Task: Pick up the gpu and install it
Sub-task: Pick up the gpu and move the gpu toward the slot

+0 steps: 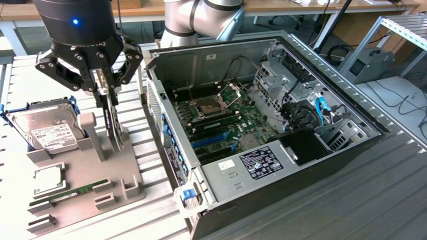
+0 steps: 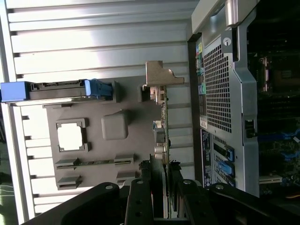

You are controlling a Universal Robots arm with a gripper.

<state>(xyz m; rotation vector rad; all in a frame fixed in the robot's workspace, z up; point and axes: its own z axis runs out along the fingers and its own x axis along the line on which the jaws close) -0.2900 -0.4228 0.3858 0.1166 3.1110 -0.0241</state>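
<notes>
The gpu [image 1: 115, 131] stands on edge over the grey parts holder [image 1: 128, 175], a thin dark card seen edge-on. My gripper [image 1: 107, 100] comes down from above and is shut on its upper part. In the wrist view the gpu [image 2: 164, 122] runs away from my gripper [image 2: 161, 190], with its silver bracket [image 2: 161, 75] at the far end and a black finger on each side. I cannot tell whether its lower edge still touches the holder. The open computer case [image 1: 200, 55] lies just to the exterior view's right, with blue expansion slots [image 1: 210, 141] on its motherboard.
On the holder lie a hard drive [image 1: 50, 132] in a blue caddy, a square processor [image 1: 48, 181] and a green RAM stick [image 1: 70, 192]. The case's perforated rear panel [image 2: 225, 93] is close beside the gpu. A slatted metal table [image 1: 347, 200] carries everything.
</notes>
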